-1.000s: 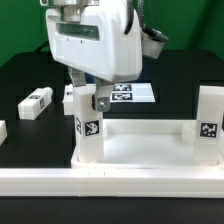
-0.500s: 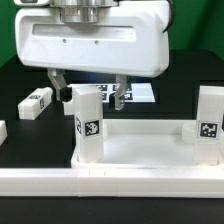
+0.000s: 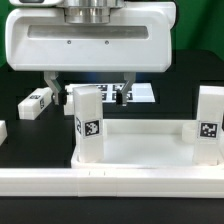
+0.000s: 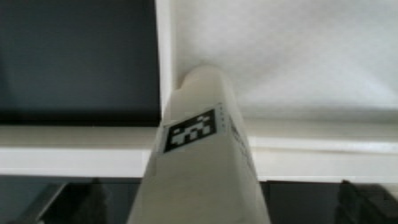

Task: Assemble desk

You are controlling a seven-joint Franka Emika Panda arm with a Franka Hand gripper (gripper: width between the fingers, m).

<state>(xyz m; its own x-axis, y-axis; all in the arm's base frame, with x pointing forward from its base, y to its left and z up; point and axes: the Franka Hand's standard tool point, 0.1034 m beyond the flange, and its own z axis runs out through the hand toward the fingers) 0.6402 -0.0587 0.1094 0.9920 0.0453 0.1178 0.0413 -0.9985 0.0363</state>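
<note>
Nearest, just behind the long white rail, lay the desk's tabletop, a rimmed white tray with a tagged leg upright at its corner on the exterior view's left and a second leg on the right. The gripper hung over the tagged leg, jaws spread wide either side of its top and gripping nothing. Seating that leg seemed the step in hand, and the next move would call for a firm close at that height. Farther back lay a loose leg and the marker board.
</note>
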